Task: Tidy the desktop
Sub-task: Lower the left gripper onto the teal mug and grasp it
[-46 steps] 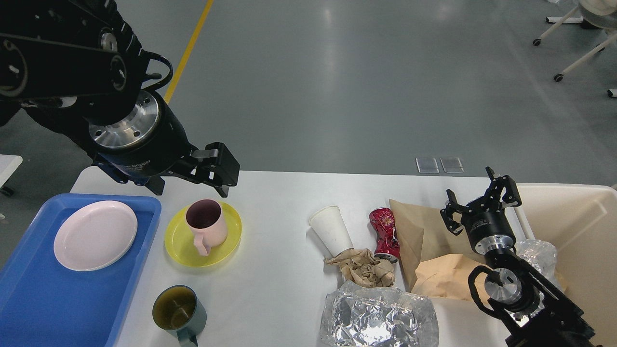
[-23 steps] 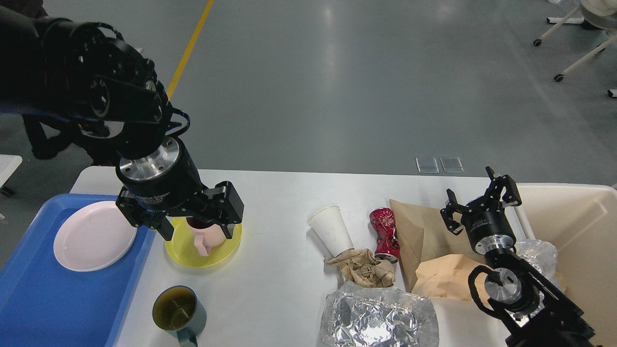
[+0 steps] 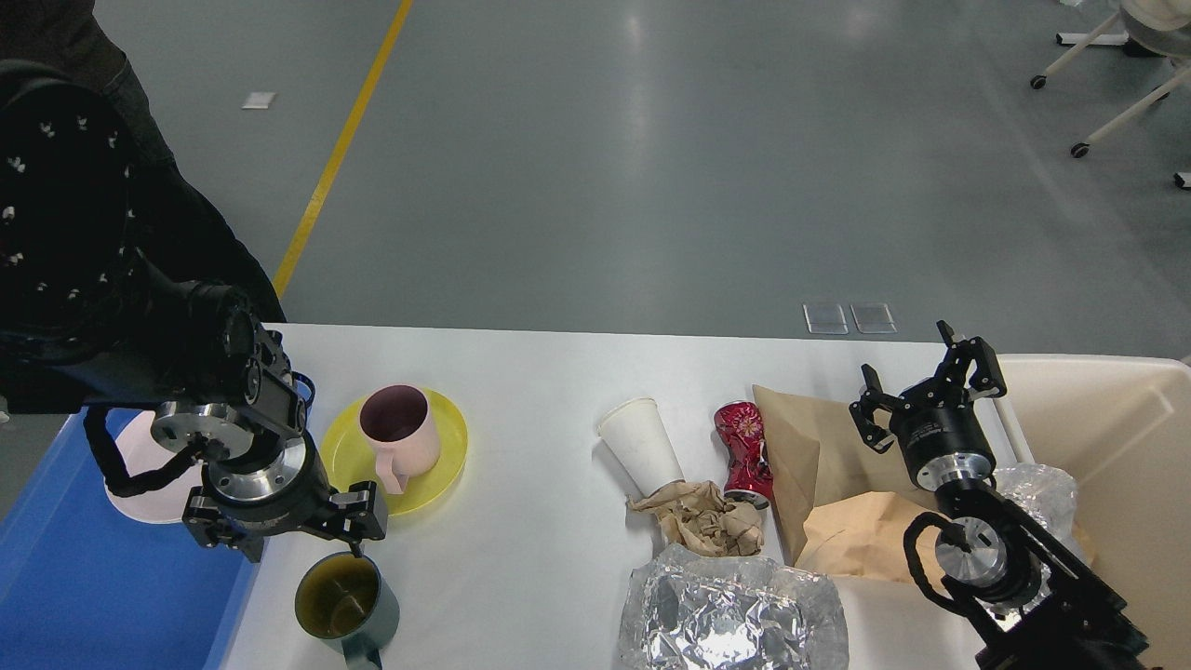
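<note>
**A:** Head view, from the left: what sits where, and why?

**B:** A flat blue plastic tray (image 3: 84, 596) holds a pale pink plate (image 3: 140, 484), likely the spot for dishes. The left gripper (image 3: 288, 530) hangs spread apart just above a dark green mug (image 3: 346, 600), holding nothing; I judge it is lining up to grasp it.

**A:** And mid-table?

**B:** A pink mug (image 3: 402, 433) stands on a round yellow plate (image 3: 437, 456) on the large white desktop (image 3: 530, 391). Further right lie a tipped white paper cup (image 3: 640, 445), a crushed red can (image 3: 742, 445), crumpled brown paper (image 3: 702, 521) and silver foil (image 3: 730, 614).

**A:** The right side?

**B:** The right gripper (image 3: 930, 395) waits with fingers apart and empty beside the beige bin (image 3: 1117, 437), presumably for rubbish.
</note>
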{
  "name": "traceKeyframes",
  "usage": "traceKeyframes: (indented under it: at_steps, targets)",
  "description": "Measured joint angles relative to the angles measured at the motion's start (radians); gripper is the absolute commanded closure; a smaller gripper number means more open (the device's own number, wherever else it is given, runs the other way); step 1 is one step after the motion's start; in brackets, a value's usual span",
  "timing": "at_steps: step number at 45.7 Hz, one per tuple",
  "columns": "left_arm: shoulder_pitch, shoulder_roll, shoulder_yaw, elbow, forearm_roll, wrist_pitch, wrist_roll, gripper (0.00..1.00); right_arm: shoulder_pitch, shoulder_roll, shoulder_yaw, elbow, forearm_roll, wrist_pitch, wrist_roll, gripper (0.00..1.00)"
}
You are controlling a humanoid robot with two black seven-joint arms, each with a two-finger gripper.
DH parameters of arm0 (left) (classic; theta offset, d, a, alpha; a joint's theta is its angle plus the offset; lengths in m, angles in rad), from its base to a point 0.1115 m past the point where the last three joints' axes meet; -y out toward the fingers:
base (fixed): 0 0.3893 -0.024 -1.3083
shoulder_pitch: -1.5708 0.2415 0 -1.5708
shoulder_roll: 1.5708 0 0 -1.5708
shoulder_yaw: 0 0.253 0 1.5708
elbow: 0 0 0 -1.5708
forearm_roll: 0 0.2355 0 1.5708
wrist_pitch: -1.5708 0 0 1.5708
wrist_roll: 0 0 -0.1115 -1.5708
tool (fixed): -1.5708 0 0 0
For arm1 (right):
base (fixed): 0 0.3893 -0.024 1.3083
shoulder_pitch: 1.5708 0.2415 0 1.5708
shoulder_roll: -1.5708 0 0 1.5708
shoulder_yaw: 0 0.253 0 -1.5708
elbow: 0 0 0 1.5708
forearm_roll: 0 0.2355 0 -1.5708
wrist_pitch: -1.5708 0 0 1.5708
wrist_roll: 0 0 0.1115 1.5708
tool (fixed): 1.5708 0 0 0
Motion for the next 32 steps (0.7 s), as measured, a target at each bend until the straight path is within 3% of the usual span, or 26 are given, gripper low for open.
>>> traceKeyframes:
  at_steps: [7, 17, 22, 27, 32]
  targets:
    - [0.086, 0.023, 0.008, 0.004, 0.007, 0.06, 0.005, 0.06, 0.0, 0.0, 0.0, 0.0, 0.0, 0.0, 0.0, 0.0]
    - [0.232, 0.044, 0.004, 0.01, 0.037, 0.282, 0.003, 0.06, 0.0, 0.0, -0.001, 0.0, 0.0, 0.0, 0.0, 0.0]
    - [0.261, 0.046, -0.009, 0.011, 0.038, 0.317, -0.003, 0.09, 0.0, 0.0, -0.001, 0.0, 0.0, 0.0, 0.0, 0.0]
    - [0.306, 0.059, -0.031, 0.028, 0.039, 0.335, -0.006, 0.17, 0.0, 0.0, -0.001, 0.0, 0.0, 0.0, 0.0, 0.0]
    - [0.332, 0.066, -0.043, 0.046, 0.037, 0.347, -0.007, 0.37, 0.0, 0.0, -0.001, 0.0, 0.0, 0.0, 0.0, 0.0]
